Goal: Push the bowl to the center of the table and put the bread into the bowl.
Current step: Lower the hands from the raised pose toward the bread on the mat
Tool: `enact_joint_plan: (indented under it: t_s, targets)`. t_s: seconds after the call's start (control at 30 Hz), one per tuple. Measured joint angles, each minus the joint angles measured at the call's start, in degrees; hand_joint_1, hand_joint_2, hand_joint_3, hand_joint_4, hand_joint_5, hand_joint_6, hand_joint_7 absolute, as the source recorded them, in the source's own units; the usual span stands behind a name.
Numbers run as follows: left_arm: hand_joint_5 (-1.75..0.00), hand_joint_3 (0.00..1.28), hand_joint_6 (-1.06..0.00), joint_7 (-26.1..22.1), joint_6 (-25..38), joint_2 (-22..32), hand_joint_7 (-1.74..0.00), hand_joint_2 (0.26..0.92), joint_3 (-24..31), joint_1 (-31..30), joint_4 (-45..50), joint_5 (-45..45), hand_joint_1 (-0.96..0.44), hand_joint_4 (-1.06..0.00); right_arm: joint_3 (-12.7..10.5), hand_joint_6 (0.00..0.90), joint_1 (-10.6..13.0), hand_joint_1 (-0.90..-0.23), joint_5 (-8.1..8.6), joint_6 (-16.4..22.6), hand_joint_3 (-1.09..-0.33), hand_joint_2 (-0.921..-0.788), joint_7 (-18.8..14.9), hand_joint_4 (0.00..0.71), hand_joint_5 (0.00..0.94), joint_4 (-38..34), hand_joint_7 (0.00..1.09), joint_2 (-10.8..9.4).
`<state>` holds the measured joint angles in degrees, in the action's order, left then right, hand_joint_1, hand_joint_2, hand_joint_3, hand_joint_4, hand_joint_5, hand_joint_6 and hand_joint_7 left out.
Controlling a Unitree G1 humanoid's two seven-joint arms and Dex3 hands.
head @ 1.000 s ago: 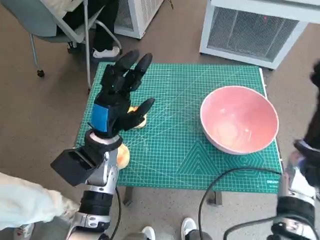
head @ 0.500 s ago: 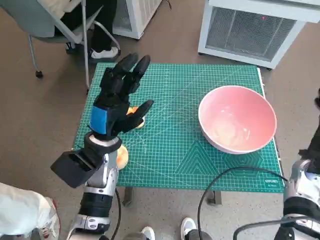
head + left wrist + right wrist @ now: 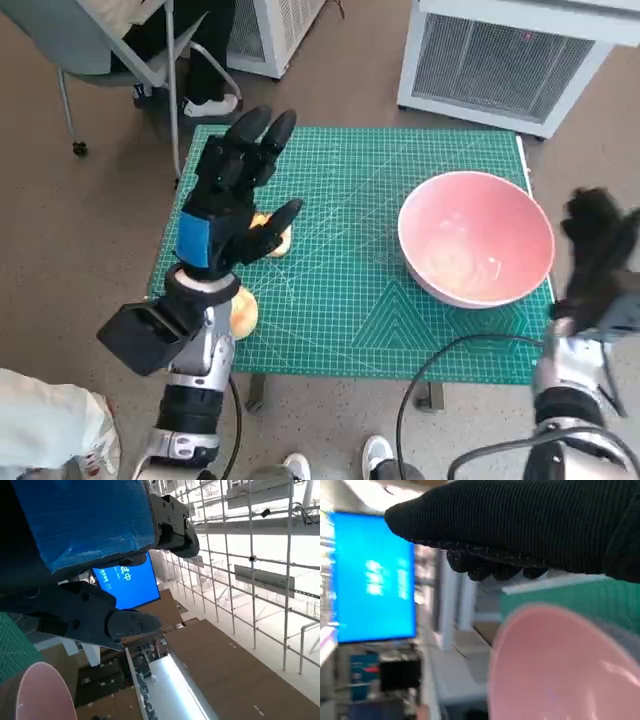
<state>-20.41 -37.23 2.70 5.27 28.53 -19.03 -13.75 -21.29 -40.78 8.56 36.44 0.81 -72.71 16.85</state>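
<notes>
Pink bowl sits empty at the right side of the green cutting mat, close to the mat's right edge and off centre. Right hand, gloved, is raised just right of the bowl's rim; grasping nothing, fingers appear loosely spread, contact with the rim not confirmed. The bowl lies to the left of this hand, so a leftward push toward frame centre is the apparent next move, and this hand is plainly the nearer. Left hand hovers released, fingers apart, over the bread at mat left.
</notes>
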Motion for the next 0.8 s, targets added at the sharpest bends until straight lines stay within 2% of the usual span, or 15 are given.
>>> enact_joint_plan:
  t_s: [0.4, 0.8]
  targets:
    - [0.0, 0.26, -0.3, 0.9, -0.2, 1.7, -0.33, 0.921, 0.7, -2.0, 1.1, 0.4, -0.23, -0.41, 1.1, 0.084, -3.1, -0.457, 0.17, -5.9, -0.872, -0.921, -0.4, 0.236, 0.011, -1.5, 0.37, -3.5]
    - [0.0, 0.25, -0.36, 2.3, -0.4, 2.3, -0.21, 0.921, 1.4, -4.6, 4.0, 1.0, -0.24, -0.42, 1.8, 0.087, -6.5, -0.442, -0.05, -7.0, -0.884, -0.921, -1.1, 0.24, 0.008, -1.6, 0.37, -6.8]
